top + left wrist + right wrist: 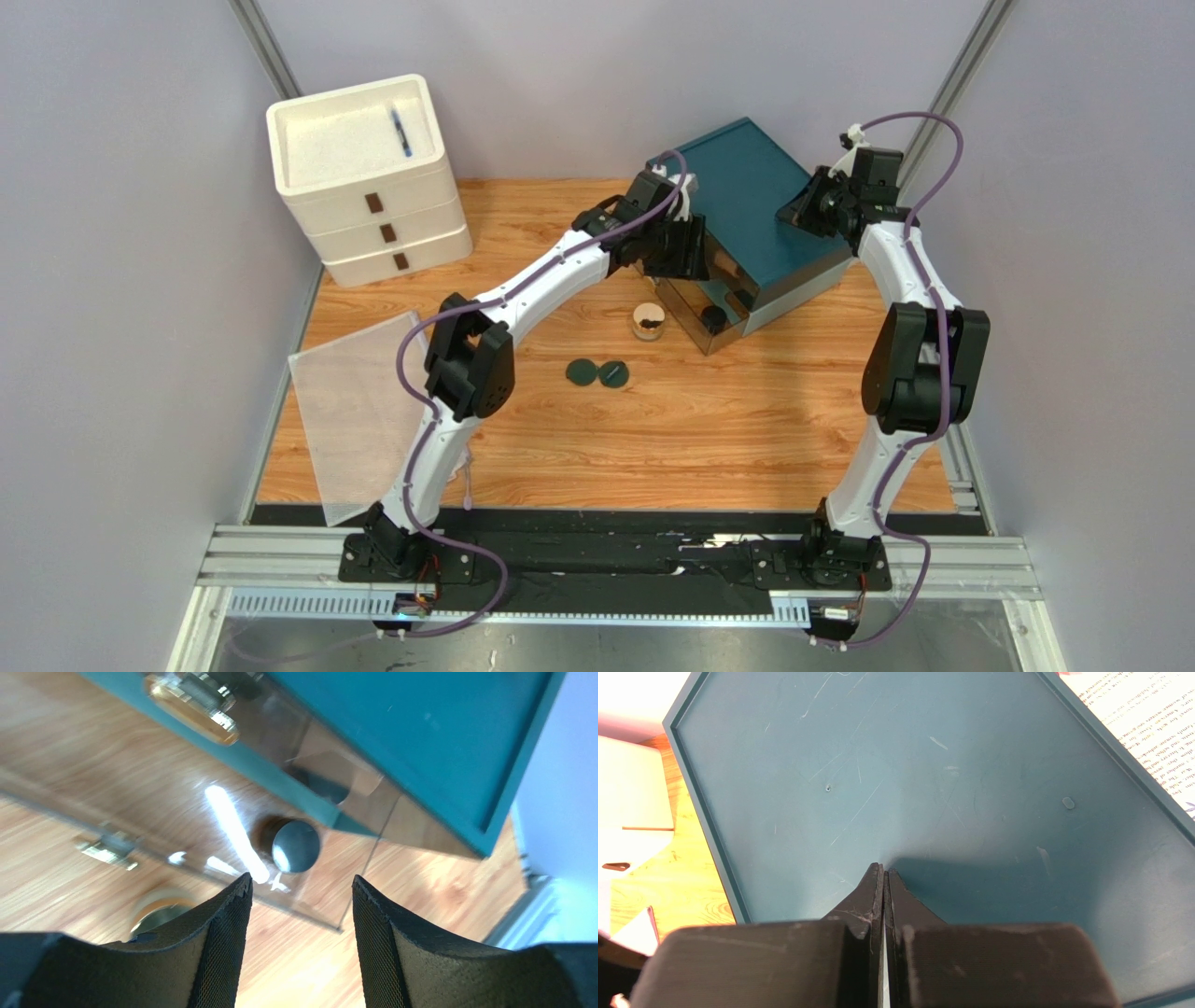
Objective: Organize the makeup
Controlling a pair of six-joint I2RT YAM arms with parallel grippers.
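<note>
Left claw (298, 885) is hovering at the front of the teal organizer (751, 182), jaws well apart and nothing between them. My wrist camera looks straight down past the fingertips at the black jar (295, 845). It sits inside the organizer's clear drawer (316, 896), which sticks out toward the middle of the table (730, 434).

Just outside the drawer's left wall, the gold-lidded jar (648, 322) stands on the bare wood. A little closer to the near edge, the two dark green compacts (581, 373) lie flat, side by side.

Higher up in the organizer there's a clear handle (196, 703) with a golden tint, fixed on the upper drawer's transparent front. I'd say it's part of the organizer, though glare blurs it.

Right claw (884, 871) is pinched fully closed and holds nothing. Its tips rest on the organizer's scratched teal top.

Over at the far left corner, the white three-drawer unit (368, 182) has a blue pen (400, 133) lying in its top tray. A translucent sheet (351, 413) sits at the table's left edge, beside the left arm.
</note>
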